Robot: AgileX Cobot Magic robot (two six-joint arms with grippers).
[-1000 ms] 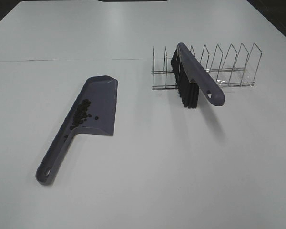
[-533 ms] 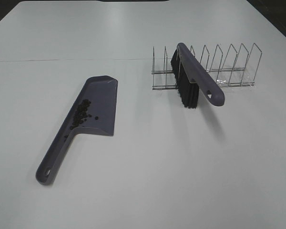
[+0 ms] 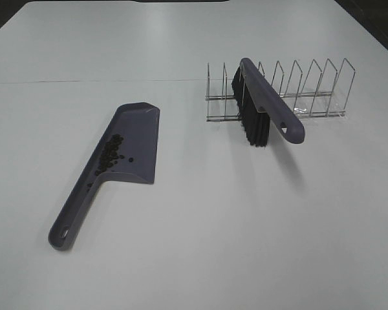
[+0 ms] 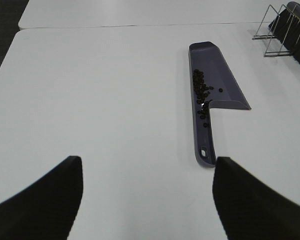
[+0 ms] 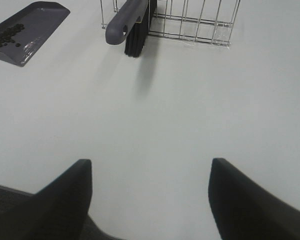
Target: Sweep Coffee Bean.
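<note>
Left gripper (image 4: pixel 147 200): both dark fingers occupy the bottom corners of the left wrist frame, spread wide apart, with bare table between them and nothing held.

Right gripper (image 5: pixel 150 200): the same condition applies in the right wrist frame, with fingers at the lower left and lower right, set wide apart and empty. Neither gripper appears in the exterior high frame.

White table (image 3: pixel 200 232): fills most of every frame.

Purple dustpan (image 3: pixel 136 139): lies flat in the left-centre of the exterior high frame. Its handle runs toward the lower left and its open lip points toward the right of the frame.

Coffee bean (image 3: pixel 110 156): a loose dark cluster inside the dustpan, along the pan's left side wall and close to where the handle begins. A couple of beans lie slightly apart toward the pan's middle. In the left wrist frame the cluster (image 4: pixel 202 92) sits right of centre.

Purple brush (image 3: pixel 268 103): in the upper right of the exterior high frame, resting in the wire rack (image 3: pixel 310 90). The handle projects toward the lower right, and the black bristles (image 3: pixel 252 123) hang below it.
</note>
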